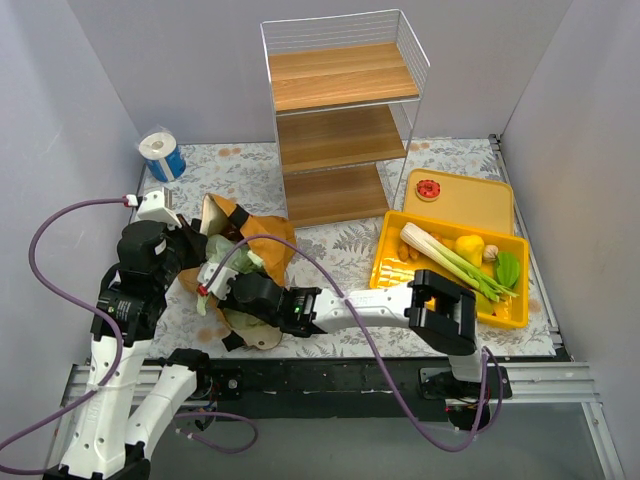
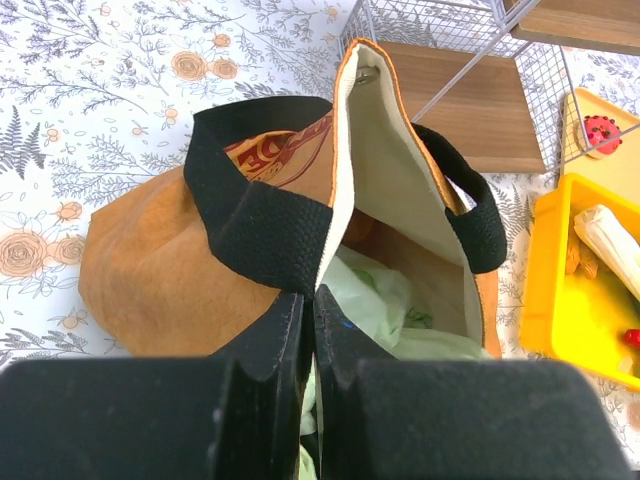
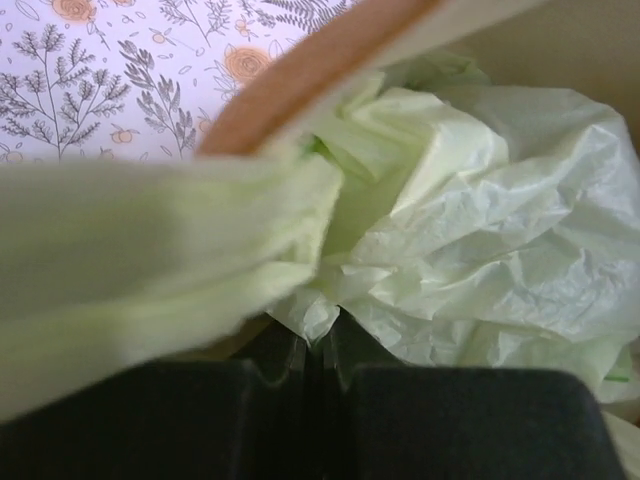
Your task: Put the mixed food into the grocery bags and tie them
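Observation:
The brown bag [image 1: 262,238] with cream lining [image 2: 390,200] and black straps [image 2: 260,225] stands open left of centre. The pale-green plastic bag [image 2: 375,300] lies crumpled inside it. My left gripper [image 2: 310,305] is shut on the brown bag's rim where the strap meets the lining; it also shows in the top view [image 1: 198,255]. My right gripper [image 3: 318,340] reaches into the brown bag and is shut on a fold of the plastic bag [image 3: 480,230]. A leek [image 1: 455,260], a lemon [image 1: 468,246] and a green pepper [image 1: 508,270] lie in the yellow tray [image 1: 392,280].
A wire rack with wooden shelves [image 1: 340,110] stands behind the bag. A yellow lid [image 1: 470,200] behind the tray carries a red-topped round piece [image 1: 428,189]. A blue-and-white roll [image 1: 160,155] sits at the back left. Grey walls close both sides.

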Robot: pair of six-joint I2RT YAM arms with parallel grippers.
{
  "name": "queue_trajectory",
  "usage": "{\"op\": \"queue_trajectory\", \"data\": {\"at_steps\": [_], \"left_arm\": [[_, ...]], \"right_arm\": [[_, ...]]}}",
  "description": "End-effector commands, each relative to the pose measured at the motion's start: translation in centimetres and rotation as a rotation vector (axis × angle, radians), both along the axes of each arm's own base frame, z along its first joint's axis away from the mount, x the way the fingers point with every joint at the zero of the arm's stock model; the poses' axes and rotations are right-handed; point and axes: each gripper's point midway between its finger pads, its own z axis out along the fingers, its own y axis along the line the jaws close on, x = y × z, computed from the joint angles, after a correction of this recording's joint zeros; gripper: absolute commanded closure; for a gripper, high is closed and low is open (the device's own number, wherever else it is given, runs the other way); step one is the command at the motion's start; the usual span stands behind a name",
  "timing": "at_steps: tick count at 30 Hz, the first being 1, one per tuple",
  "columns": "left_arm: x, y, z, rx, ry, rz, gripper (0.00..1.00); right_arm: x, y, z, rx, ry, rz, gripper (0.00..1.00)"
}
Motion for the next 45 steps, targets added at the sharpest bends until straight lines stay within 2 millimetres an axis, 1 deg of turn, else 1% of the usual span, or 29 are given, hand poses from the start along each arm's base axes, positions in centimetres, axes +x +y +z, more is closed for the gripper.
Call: {"op": "queue_trajectory", "data": {"at_steps": [1, 2, 4, 5, 8, 12, 13, 14, 16, 19, 20, 25, 26, 29, 31, 32, 33, 34, 35, 36, 37, 38, 39, 40, 41, 42, 43, 44, 45], "left_arm": [[0.7, -0.4, 3.9, -0.04, -0.145, -0.005, 1.0], [0.8, -0.1, 3.8, -0.033, -0.141, 0.01, 1.0], [0.9, 0.4, 3.7, -0.018, -0.139, 0.037, 1.0], [1.0, 0.5, 3.6, -0.012, -0.138, 0.044, 1.0], [1.2, 0.9, 3.5, 0.005, -0.137, 0.061, 1.0], [1.3, 1.2, 3.5, 0.021, -0.138, 0.069, 1.0], [1.3, 1.3, 3.4, 0.023, -0.136, 0.076, 1.0], [1.3, 1.3, 3.4, 0.024, -0.137, 0.074, 1.0], [1.4, 1.4, 3.3, 0.03, -0.136, 0.077, 1.0], [1.5, 1.5, 3.3, 0.033, -0.136, 0.081, 1.0], [1.5, 1.4, 3.3, 0.035, -0.136, 0.079, 1.0], [1.8, 1.5, 3.2, 0.036, -0.133, 0.086, 1.0], [1.8, 1.4, 3.2, 0.034, -0.133, 0.085, 1.0], [1.9, 1.5, 3.3, 0.035, -0.135, 0.09, 1.0], [2.0, 1.7, 3.1, 0.039, -0.132, 0.098, 1.0], [2.0, 1.8, 3.1, 0.041, -0.133, 0.104, 1.0], [2.1, 1.9, 3.0, 0.046, -0.133, 0.109, 1.0], [2.3, 2.4, 2.9, 0.06, -0.132, 0.14, 1.0], [2.6, 2.9, 2.7, 0.077, -0.126, 0.165, 1.0], [3.0, 3.5, 2.7, 0.096, -0.125, 0.198, 1.0], [3.1, 4.5, 3.8, 0.112, -0.138, 0.25, 1.0], [3.4, 5.8, 4.5, 0.141, -0.145, 0.324, 1.0], [4.2, 6.1, 4.8, 0.16, -0.136, 0.344, 1.0], [4.5, 6.3, 6.1, 0.178, -0.162, 0.349, 1.0], [4.7, 6.5, 8.1, 0.178, -0.203, 0.363, 1.0], [5.5, 6.6, 9.2, 0.186, -0.225, 0.369, 1.0], [5.8, 6.7, 10.0, 0.194, -0.237, 0.375, 1.0], [5.8, 6.9, 12.1, 0.203, -0.274, 0.385, 1.0], [6.0, 7.0, 12.6, 0.214, -0.28, 0.386, 1.0]], "right_arm": [[-0.4, -2.7, 1.6, -0.004, 0.047, -0.012, 0.85], [-0.9, -3.2, 3.7, 0.034, 0.043, 0.001, 0.67], [-2.5, -3.6, 5.6, 0.073, 0.047, 0.044, 0.5], [-3.1, -4.6, 6.8, 0.099, 0.049, 0.06, 0.37], [-5.2, -6.1, 9.2, 0.167, 0.079, 0.13, 0.26], [-6.9, -8.2, 11.7, 0.246, 0.159, 0.169, 0.19], [-6.8, -8.9, 11.6, 0.247, 0.199, 0.134, 0.18], [-6.7, -9.7, 12.3, 0.264, 0.211, 0.115, 0.18], [-6.0, -11.2, 11.2, 0.233, 0.262, 0.027, 0.16], [-5.0, -12.5, 9.7, 0.188, 0.298, -0.059, 0.16], [-4.8, -13.1, 8.2, 0.148, 0.328, -0.091, 0.16], [-4.6, -13.6, 4.0, 0.073, 0.429, -0.123, 0.19], [-4.0, -13.7, 3.0, 0.058, 0.446, -0.143, 0.2], [-3.9, -13.3, 0.5, 0.032, 0.513, -0.125, 0.21], [-4.6, -12.1, 0.1, 0.047, 0.544, -0.043, 0.22], [-4.6, -11.6, -0.6, 0.034, 0.559, -0.021, 0.31], [-5.6, -10.9, -0.4, 0.03, 0.586, 0.044, 0.44], [-6.0, -10.5, -0.2, 0.02, 0.59, 0.078, 0.63], [-5.9, -9.1, 1.6, 0.043, 0.58, 0.11, 0.73], [-7.0, -8.2, 2.9, 0.047, 0.596, 0.193, 0.82], [-7.3, -8.3, 3.5, 0.0, 0.595, 0.208, 0.98], [-7.5, -7.8, 4.4, -0.019, 0.581, 0.221, 0.99], [-7.2, -6.1, 10.5, 0.071, 0.515, 0.261, 0.99], [-6.7, -5.7, 12.9, 0.09, 0.465, 0.256, 0.99], [-6.8, -5.7, 14.3, 0.078, 0.421, 0.263, 0.99], [-6.1, -5.3, 19.7, 0.181, 0.363, 0.269, 0.99], [-5.5, -5.5, 21.8, 0.22, 0.328, 0.252, 0.99], [-4.9, -5.8, 24.3, 0.272, 0.285, 0.245, 0.99], [-4.4, -6.0, 25.9, 0.313, 0.264, 0.235, 0.99]]}}
